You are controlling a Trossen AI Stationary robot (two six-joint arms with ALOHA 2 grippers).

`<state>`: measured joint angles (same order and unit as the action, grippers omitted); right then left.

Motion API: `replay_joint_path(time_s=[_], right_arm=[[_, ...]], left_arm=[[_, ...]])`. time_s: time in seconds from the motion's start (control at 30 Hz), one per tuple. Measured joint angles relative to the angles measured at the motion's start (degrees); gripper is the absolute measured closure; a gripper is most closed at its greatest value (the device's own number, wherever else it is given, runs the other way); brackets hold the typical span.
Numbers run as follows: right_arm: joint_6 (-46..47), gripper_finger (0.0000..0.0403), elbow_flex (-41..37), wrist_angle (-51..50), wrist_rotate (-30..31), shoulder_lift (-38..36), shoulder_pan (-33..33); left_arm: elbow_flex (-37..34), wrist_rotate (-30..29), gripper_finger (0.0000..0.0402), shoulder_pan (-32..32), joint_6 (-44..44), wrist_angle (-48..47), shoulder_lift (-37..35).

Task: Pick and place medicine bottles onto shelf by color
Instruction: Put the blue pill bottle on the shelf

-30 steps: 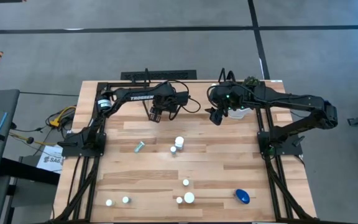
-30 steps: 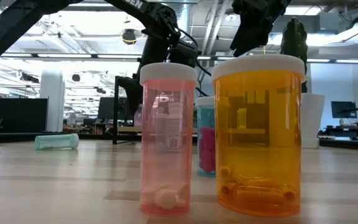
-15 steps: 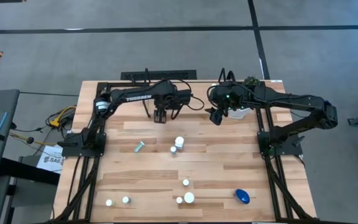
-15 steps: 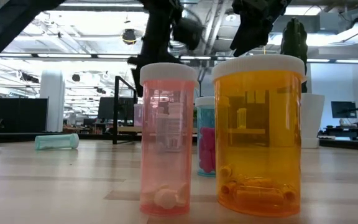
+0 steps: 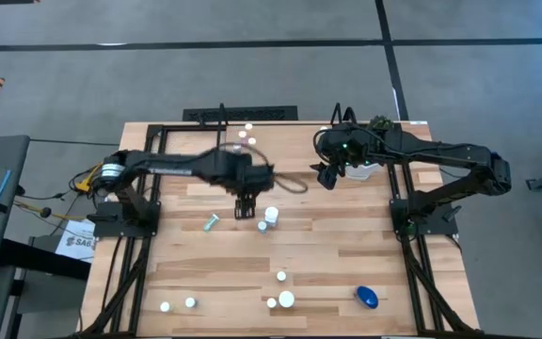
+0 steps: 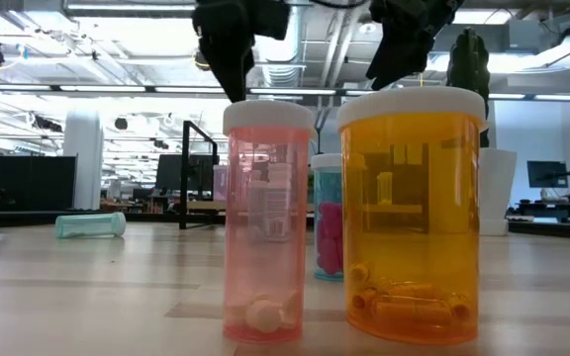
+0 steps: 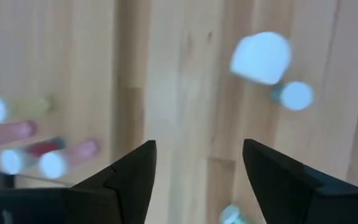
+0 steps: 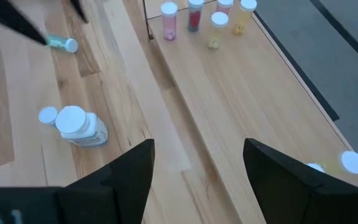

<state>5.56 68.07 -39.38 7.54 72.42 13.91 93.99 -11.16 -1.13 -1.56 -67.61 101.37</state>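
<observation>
wooden worktop (image 5: pixel 346 254) lies under the left end effector (image 5: pixel 245 212), fingers parted and empty, beside a white bottle (image 5: pixel 271 216); right end effector (image 5: pixel 326 176) wide open, empty.

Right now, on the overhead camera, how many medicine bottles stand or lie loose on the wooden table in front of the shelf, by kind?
Upright white-capped round bottles: 7
Teal bottle lying on its side: 1
Larger blue bottle: 0
Total: 8
</observation>
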Motion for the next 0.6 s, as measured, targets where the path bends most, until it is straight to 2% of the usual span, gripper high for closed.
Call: replay_joint_path(time_s=[0.2, 0.6], right_arm=[[0.0, 0.0133, 0.0, 0.2, 0.0, 0.0, 0.0], [0.0, 0.0133, 0.0, 0.8, 0.0, 0.0, 0.0]], left_arm=[[-11.5, -3.2, 0.0174, 6.8, -6.8, 12.2, -3.1], [-20.6, -8.4, 0.0174, 14.9, -22.6, 30.4, -2.8]])
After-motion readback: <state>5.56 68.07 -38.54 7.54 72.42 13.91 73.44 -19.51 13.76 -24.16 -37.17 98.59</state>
